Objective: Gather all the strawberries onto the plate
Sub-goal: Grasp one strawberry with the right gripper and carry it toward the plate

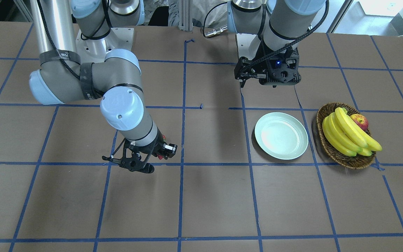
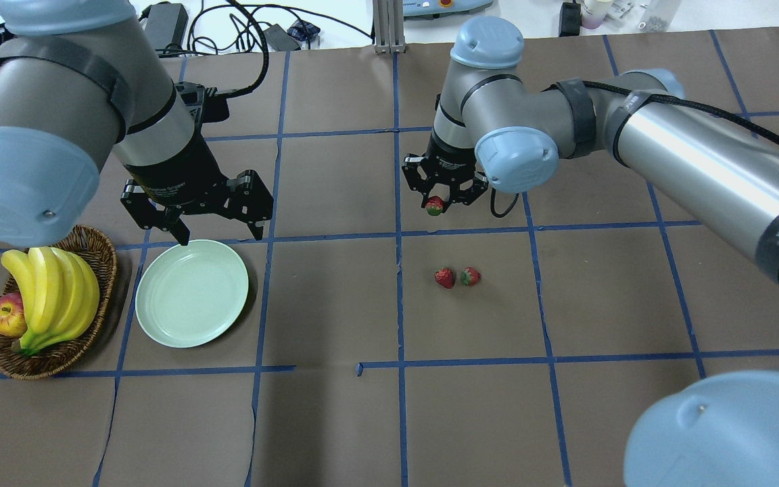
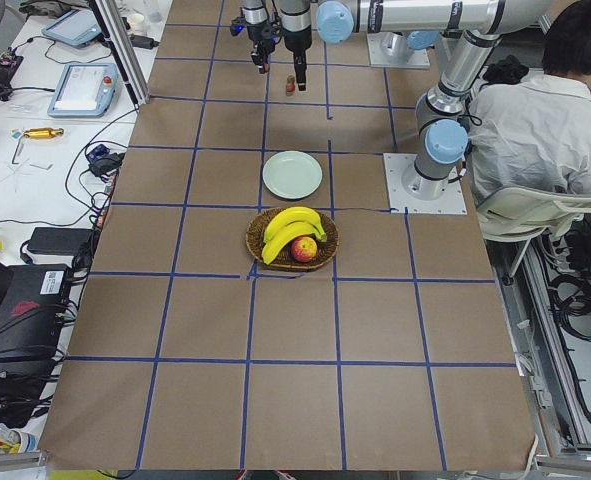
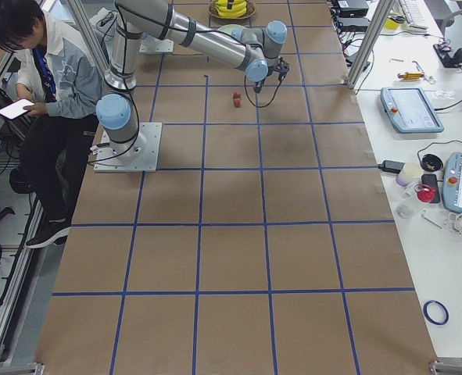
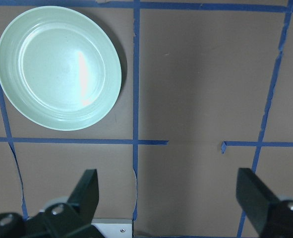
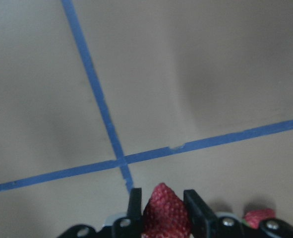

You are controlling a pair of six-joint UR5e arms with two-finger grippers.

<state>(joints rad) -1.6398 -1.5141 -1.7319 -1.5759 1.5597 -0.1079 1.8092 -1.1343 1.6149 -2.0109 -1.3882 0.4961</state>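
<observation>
The right gripper [image 2: 435, 201] was clamped on one small red strawberry [image 6: 165, 210]. The two other strawberries [image 2: 457, 276] lay on the brown table [image 2: 335, 419], well apart from the round pale mint-green plate [image 2: 191, 302]. The left gripper [image 2: 220, 237] hung spread wide above the plate's far edge.

A wicker basket [image 2: 108, 262] holds bananas [image 2: 58, 291] and an apple [image 2: 5, 316] on the blue-taped table [image 2: 335, 304].

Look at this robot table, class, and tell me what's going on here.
The right gripper is shut on one strawberry. Two more strawberries lie side by side on the table, well apart from the plate. The plate is empty, and the left gripper hovers open near it. Beside the plate, a wicker basket holds bananas and an apple.
</observation>
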